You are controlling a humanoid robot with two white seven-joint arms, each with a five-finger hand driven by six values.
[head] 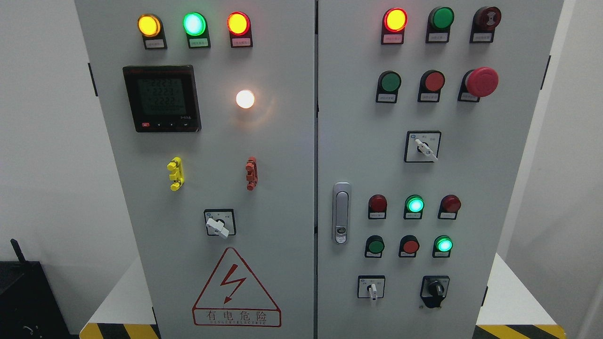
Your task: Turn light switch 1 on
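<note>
A grey electrical control cabinet with two doors fills the head view, standing on a white floor edged with yellow-and-black hazard tape. Neither robot hand shows anywhere, so nothing can be said of its fingers.

On the left door, near the bottom edge, is a red triangular high-voltage warning sign. Toward the upper left sits a black digital meter with a lit display. Along the top edge run three glowing lamps: a yellow lamp, a green lamp and a red lamp. A white lamp glows just right of the meter. Lower down are a yellow clip and a red clip, well apart, and below and between them a rotary selector switch with a white handle pointing down to the right.

On the right door, a metal door handle stands upright at the left edge. A red emergency stop button sits toward the upper right. Another rotary selector is at mid-height. Which of these is light switch 1 cannot be told; the labels are too small to read.
</note>
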